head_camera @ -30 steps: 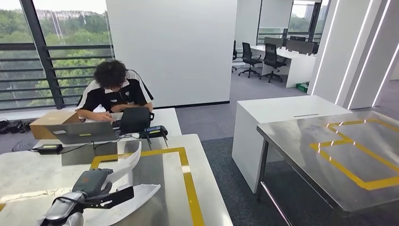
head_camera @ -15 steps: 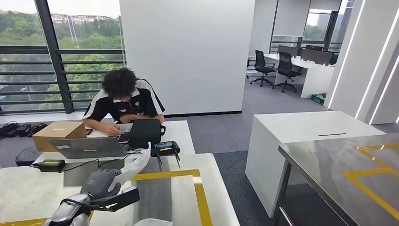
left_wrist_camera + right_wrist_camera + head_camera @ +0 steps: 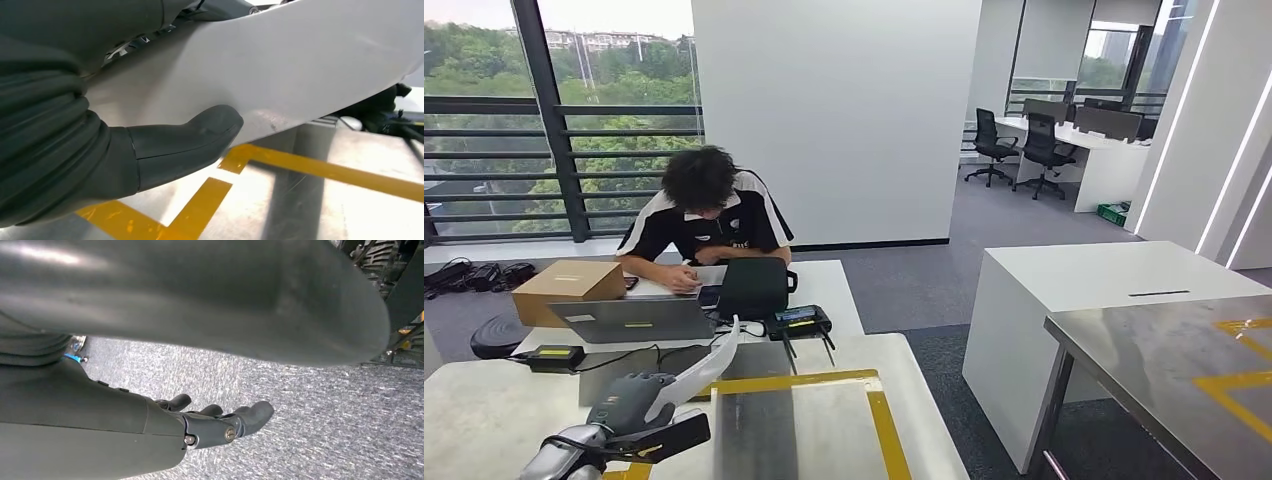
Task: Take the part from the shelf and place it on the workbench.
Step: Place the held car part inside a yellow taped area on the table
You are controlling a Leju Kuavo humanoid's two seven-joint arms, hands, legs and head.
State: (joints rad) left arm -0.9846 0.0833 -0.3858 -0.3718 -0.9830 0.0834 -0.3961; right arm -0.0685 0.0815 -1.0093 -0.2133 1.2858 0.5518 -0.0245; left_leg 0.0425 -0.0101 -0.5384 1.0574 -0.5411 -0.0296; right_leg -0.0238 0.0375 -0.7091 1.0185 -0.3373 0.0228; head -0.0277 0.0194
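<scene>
My left hand (image 3: 629,405) grips a white curved part (image 3: 709,362) and holds it up over the near workbench (image 3: 824,430), a steel top with a yellow tape rectangle. In the left wrist view the thumb (image 3: 185,142) presses on the pale face of the part (image 3: 280,75), with yellow tape and steel below it. The part's lower end is cut off by the bottom edge of the head view. My right hand (image 3: 220,425) hangs beside my body over grey carpet, fingers loosely apart and holding nothing.
A person (image 3: 709,215) sits writing at a white table behind the workbench, with a laptop (image 3: 634,320), a cardboard box (image 3: 564,285), a black bag (image 3: 752,288) and a controller (image 3: 799,322). A white cabinet (image 3: 1104,290) and a second steel bench (image 3: 1184,370) stand to the right across a carpeted aisle.
The whole head view has shifted, so the camera has moved: the person and tables now sit further right and lower. My left hand still holds the part.
</scene>
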